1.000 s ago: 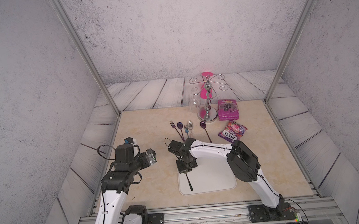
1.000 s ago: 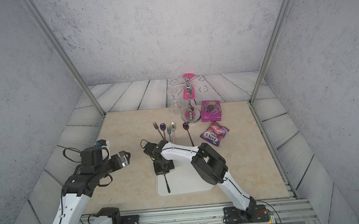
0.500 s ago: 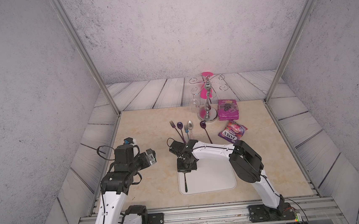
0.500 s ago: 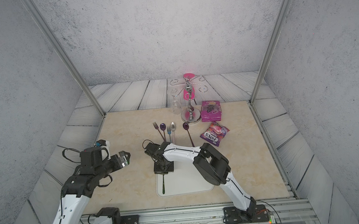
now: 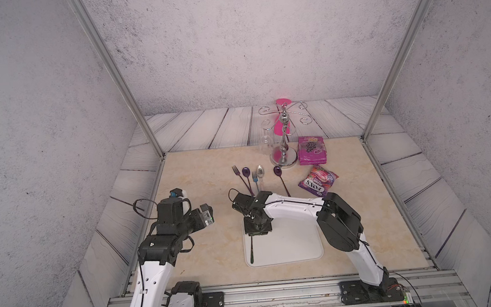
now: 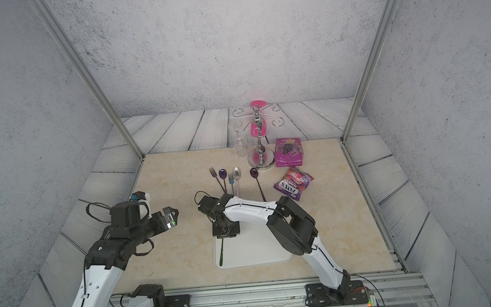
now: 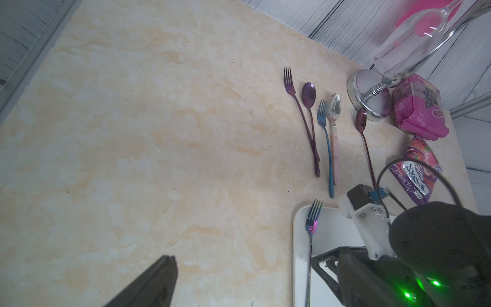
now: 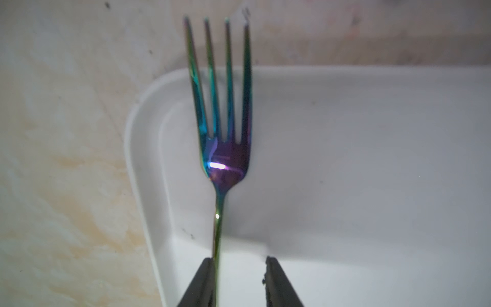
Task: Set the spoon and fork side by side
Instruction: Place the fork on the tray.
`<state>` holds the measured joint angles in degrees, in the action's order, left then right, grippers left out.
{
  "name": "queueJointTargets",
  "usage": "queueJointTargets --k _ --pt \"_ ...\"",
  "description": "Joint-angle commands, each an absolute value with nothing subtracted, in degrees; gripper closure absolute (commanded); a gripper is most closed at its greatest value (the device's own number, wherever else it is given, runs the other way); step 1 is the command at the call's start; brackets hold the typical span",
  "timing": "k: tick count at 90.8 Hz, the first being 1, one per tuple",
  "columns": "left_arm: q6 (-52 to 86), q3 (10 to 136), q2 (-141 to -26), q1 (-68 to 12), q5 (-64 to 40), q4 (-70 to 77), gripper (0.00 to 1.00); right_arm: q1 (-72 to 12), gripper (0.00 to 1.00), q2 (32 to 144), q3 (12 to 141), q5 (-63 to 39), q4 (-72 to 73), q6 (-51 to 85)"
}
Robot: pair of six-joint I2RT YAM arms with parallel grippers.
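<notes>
An iridescent fork (image 8: pixel 224 159) lies along the left edge of the white tray (image 5: pixel 299 246), its tines reaching over the far rim. Its handle (image 5: pixel 251 251) points toward the front. My right gripper (image 8: pixel 240 261) hovers over the handle, open; the handle rests against one finger (image 8: pixel 204 281) and a gap separates it from the other finger. A lone dark purple spoon (image 5: pixel 281 181) lies on the table behind the tray. My left gripper (image 5: pixel 207 215) hangs open over bare table to the left, holding nothing; both fingers show in the left wrist view.
Behind the tray lie a purple fork (image 5: pixel 235 170) beside a purple spoon (image 5: pixel 246 171), and a blue fork (image 5: pixel 254 176) beside a silver spoon (image 5: pixel 259 171). A chrome glass stand (image 5: pixel 283 157), a wine glass (image 5: pixel 266 142) and two candy packs (image 5: pixel 312 153) (image 5: pixel 318 181) sit at the back right.
The right gripper's jaws have parted and let go of the fork. The fork has shifted slightly left to the tray's edge. The left arm has not moved.
</notes>
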<state>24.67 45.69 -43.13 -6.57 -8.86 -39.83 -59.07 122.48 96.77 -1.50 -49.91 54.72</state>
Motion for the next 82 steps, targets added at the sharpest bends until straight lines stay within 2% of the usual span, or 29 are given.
queueJointTargets --k 1,10,21,41,82 --pt "24.61 45.18 -43.34 -6.86 -9.4 -38.89 0.0 -59.0 0.64 116.45 96.81 3.63 -53.83 47.12" --pt "24.69 45.26 -44.05 -6.86 -9.25 -38.75 0.01 -58.97 0.56 115.24 97.34 2.12 -55.08 40.46" --pt "24.65 45.46 -44.42 -6.88 -8.97 -38.83 0.01 -59.35 0.55 117.58 99.59 -1.02 -59.08 38.4" --pt "24.39 45.35 -44.21 -6.91 -8.44 -39.31 0.01 -61.75 0.52 119.23 95.56 -5.41 -54.17 40.81" --pt "24.42 45.27 -43.86 -6.86 -9.05 -39.3 0.01 -64.04 0.49 125.34 97.7 -5.88 -55.2 40.44"
